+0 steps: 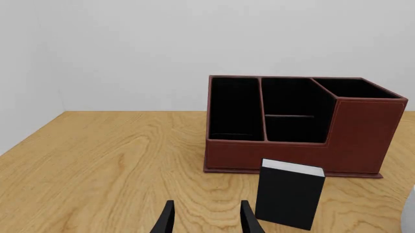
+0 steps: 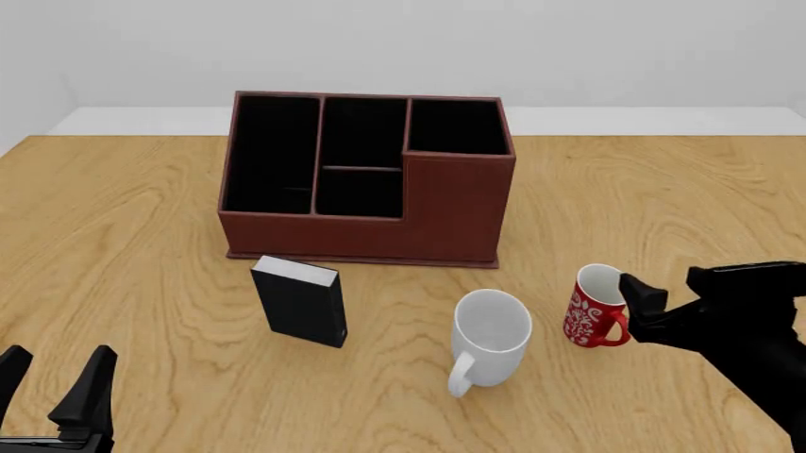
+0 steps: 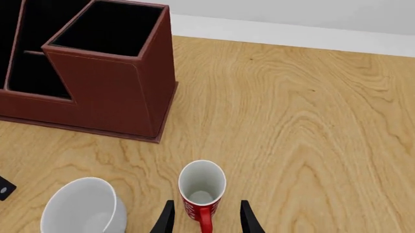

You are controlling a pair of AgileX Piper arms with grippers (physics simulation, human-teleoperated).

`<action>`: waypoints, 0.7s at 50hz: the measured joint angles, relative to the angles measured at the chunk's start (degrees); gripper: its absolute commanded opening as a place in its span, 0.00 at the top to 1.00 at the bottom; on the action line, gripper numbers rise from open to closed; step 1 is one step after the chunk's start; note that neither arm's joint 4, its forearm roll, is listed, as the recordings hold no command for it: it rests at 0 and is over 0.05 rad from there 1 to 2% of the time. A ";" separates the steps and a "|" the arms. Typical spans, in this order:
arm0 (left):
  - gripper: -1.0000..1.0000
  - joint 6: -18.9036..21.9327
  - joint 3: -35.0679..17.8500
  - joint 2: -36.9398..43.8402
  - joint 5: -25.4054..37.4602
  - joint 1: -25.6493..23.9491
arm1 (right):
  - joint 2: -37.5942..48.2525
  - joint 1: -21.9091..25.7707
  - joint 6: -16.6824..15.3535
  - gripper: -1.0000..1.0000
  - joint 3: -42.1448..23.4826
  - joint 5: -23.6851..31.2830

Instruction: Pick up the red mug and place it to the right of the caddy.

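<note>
Just right of the red mug [image 3: 201, 191], your right gripper [image 3: 204, 218] has its jaws spread, not yet around the handle, neither clearly touching. Low right of centre in the front view, that mug stands upright on the table [image 2: 126, 236], just beside the white mug [image 2: 489, 338]. Your left gripper [image 2: 57, 392] waits parted and empty, lower left. Higher up sits the caddy [image 2: 365, 179], the black box [image 2: 300, 300] before it.
</note>
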 measured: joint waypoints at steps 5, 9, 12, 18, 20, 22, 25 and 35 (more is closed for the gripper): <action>0.00 0.00 0.00 0.00 0.00 0.00 | 2.36 -0.10 0.25 0.00 1.45 -2.24; 0.00 0.00 0.00 0.00 0.00 0.00 | 4.14 -0.11 0.42 0.00 2.54 -3.92; 0.00 0.00 0.00 0.00 0.00 0.00 | 5.36 -0.17 0.50 0.00 3.27 -5.09; 0.00 0.00 0.00 0.00 0.00 0.00 | 7.98 -0.30 0.62 0.00 4.51 -7.63; 0.00 0.00 0.00 0.00 0.00 0.00 | 8.81 -0.34 0.66 0.00 4.80 -8.41; 0.00 0.00 0.00 0.00 0.00 0.00 | 9.64 -0.39 0.67 0.00 5.05 -9.18; 0.00 0.00 0.00 0.00 0.00 0.00 | 11.18 -0.41 0.66 0.00 5.36 -10.57; 0.00 0.00 0.00 0.00 0.00 0.00 | 16.50 -0.21 0.59 0.00 6.05 -14.96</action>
